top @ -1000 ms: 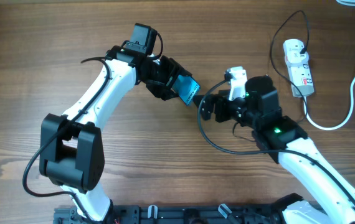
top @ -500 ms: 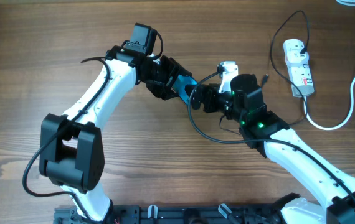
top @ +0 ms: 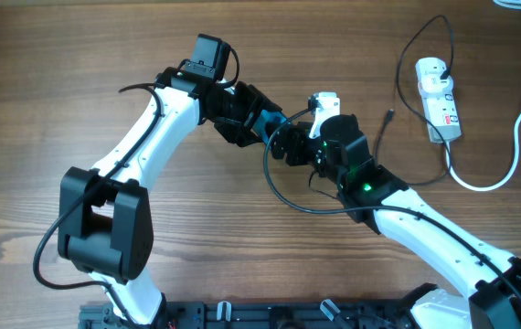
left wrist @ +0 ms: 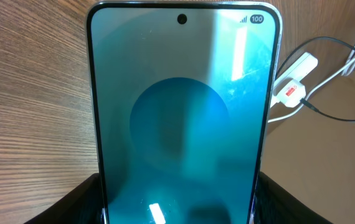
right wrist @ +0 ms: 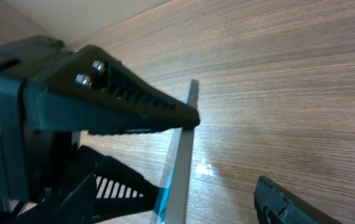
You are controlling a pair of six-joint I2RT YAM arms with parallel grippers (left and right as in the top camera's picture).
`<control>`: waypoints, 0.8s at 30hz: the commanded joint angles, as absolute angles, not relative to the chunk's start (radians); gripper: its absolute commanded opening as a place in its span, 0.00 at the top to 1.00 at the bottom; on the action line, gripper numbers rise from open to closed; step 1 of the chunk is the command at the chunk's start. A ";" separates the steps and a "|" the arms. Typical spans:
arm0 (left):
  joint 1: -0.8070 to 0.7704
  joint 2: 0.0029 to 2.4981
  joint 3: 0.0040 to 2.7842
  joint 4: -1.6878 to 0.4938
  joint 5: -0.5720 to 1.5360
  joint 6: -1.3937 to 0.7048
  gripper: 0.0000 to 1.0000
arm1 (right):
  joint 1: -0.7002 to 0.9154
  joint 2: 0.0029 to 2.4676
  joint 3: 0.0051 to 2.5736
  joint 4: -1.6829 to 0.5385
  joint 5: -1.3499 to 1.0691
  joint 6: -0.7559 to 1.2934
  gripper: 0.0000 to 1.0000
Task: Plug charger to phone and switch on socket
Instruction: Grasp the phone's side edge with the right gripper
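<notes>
Left tool (top: pixel 262 124) — closed on phone (left wrist: pixel 180 118).

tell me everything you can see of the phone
The phone is a slim flat slab with a lit cyan-teal screen showing a darker round shape, a punch-hole camera at top centre, a "100" badge at top right, and glare. Its frame looks like thin, pale metal; from the right wrist it shows edge-on. It is held clear of the wooden table, clamped at its lower side edges by the left gripper and its dark fingers. Its bottom edge is hidden.
</notes>
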State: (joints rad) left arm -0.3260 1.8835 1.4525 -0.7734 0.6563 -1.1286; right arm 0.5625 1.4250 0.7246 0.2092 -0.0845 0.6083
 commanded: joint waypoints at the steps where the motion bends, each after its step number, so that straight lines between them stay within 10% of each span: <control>1: -0.323 1.876 1.476 -0.770 0.681 -1.138 0.53 | 0.566 1.464 0.746 0.228 -0.044 0.659 0.20; 24: -0.323 1.876 1.476 -0.774 0.684 -1.138 0.53 | 0.579 1.562 0.746 0.354 -0.054 0.710 0.38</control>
